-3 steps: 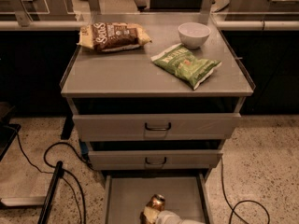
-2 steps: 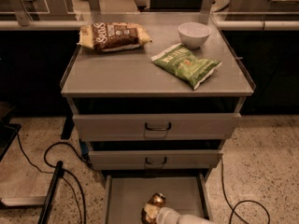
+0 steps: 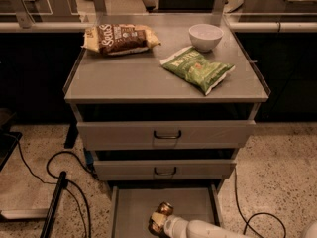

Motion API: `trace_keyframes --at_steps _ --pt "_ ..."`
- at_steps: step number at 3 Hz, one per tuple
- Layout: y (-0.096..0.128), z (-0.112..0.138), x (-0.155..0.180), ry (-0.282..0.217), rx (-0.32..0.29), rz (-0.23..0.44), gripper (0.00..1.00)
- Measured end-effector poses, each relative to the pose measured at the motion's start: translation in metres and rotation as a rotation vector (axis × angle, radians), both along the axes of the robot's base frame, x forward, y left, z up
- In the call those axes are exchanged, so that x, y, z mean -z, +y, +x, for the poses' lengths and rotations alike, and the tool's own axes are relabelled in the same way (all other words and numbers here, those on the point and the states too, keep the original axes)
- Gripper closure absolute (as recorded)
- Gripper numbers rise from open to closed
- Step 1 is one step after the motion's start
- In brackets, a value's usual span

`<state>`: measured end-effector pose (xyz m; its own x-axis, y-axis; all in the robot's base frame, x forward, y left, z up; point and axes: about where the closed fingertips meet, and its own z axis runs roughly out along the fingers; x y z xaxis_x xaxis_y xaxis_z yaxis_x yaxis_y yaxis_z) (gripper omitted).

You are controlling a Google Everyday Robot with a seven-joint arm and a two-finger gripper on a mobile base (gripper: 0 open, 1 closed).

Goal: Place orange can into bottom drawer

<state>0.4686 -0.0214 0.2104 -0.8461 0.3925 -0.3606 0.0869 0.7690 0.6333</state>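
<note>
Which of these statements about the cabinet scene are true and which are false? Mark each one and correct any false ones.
1. The bottom drawer is pulled open. True.
2. The orange can stands on the cabinet top beside the bowl. False: it is down at the tip of the gripper, over the bottom drawer's floor.
3. The white bowl stands on the cabinet top. True.
4. The green bag lies inside the middle drawer. False: it lies on the cabinet top, and the middle drawer is closed.
5. In the camera view, the brown bag lies to the left of the white bowl. True.
</note>
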Motion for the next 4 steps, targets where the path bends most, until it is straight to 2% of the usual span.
trace_keyframes --at_steps 2,4 --pt "-0.002 0.008 0.018 0.003 0.024 0.064 1.00" --pt "0.004 0.030 0.050 0.042 -0.013 0.077 1.00"
